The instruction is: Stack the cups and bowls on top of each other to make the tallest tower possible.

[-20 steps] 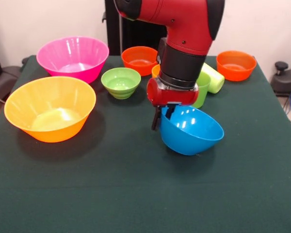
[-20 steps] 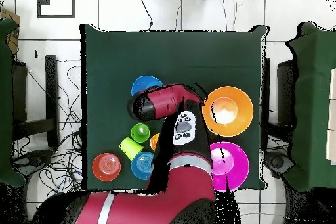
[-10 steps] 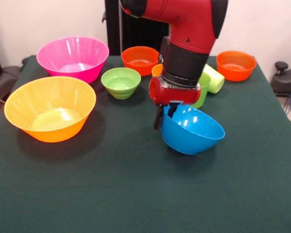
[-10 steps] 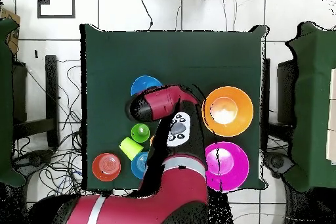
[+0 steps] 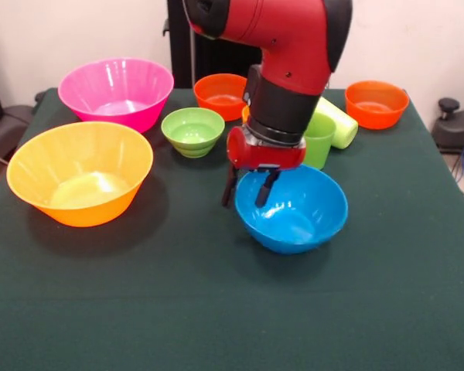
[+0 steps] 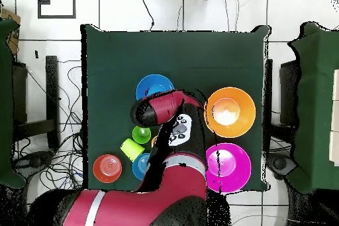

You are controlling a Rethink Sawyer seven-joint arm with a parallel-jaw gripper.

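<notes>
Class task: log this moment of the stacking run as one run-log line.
gripper: astride near rim of blue bowl, closure unclear | bowl: upright on table | tower: not started | yellow-orange bowl, pink bowl: separate

Green table (image 5: pixel 216 325), tiled floor (image 6: pixel 165 11), cables (image 6: pixel 66 91)

Front and top-down cameras share the table (image 5: pixel 216 309)

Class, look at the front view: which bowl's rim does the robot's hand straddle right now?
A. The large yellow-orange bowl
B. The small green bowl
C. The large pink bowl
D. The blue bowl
D: the hand has one finger outside and one inside the rim of the blue bowl, while the other bowls listed sit apart from it, off to one side.
</notes>
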